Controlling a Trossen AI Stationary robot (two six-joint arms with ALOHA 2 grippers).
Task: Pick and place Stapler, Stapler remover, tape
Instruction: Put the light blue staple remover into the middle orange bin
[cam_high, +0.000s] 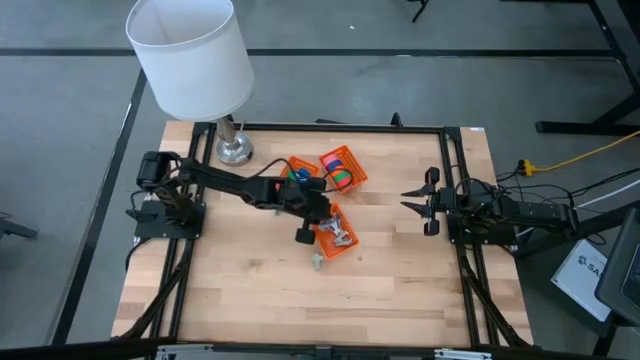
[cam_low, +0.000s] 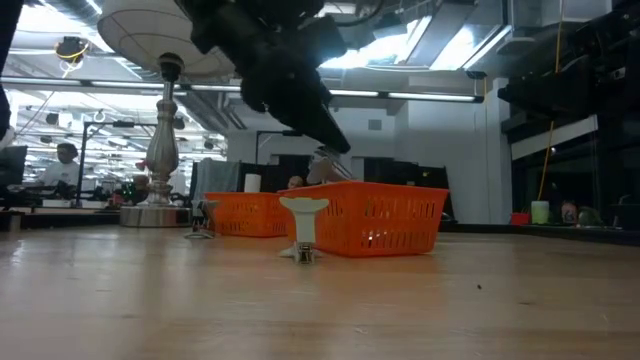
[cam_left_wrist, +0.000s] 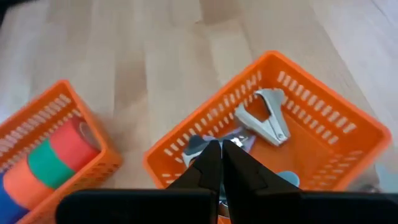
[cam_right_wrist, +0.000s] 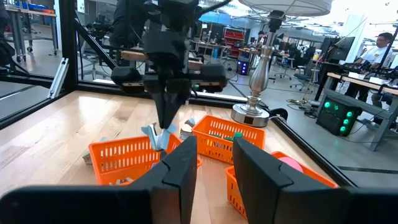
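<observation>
Now reaching with the left arm from the left edge of the wooden table (cam_high: 250, 290) toward its middle, and hanging the left gripper (cam_left_wrist: 222, 149) just above the back-left end of an orange basket (cam_left_wrist: 329, 93). Pressing both dark fingers (cam_left_wrist: 208, 168) fully together, with no gap between them. Not being able to tell if anything is pinched there, since a grey-blue piece (cam_left_wrist: 198, 146) is lying right at the tips, but the contact is hidden. Keeping inside this basket a metal stapler remover (cam_left_wrist: 268, 117), lying flat on the bottom with its claws spread, apart from the fingers. Finding the tape (cam_left_wrist: 50, 163) in a second orange basket (cam_left_wrist: 43, 118) close beside the first one: red, green and orange rolls standing side by side against its wall. Seeing a third orange basket (cam_high: 300, 167) next to that one, nearer the lamp (cam_high: 190, 50), with small blue pieces in it. Noticing also a small pale piece (cam_low: 303, 228) standing upright on the bare wood, just in front of the basket with the remover. Resting the right gripper (cam_high: 406, 201) at the right side of the table, well apart from all the baskets, with its fingers partly spread and gripping nothing.
</observation>
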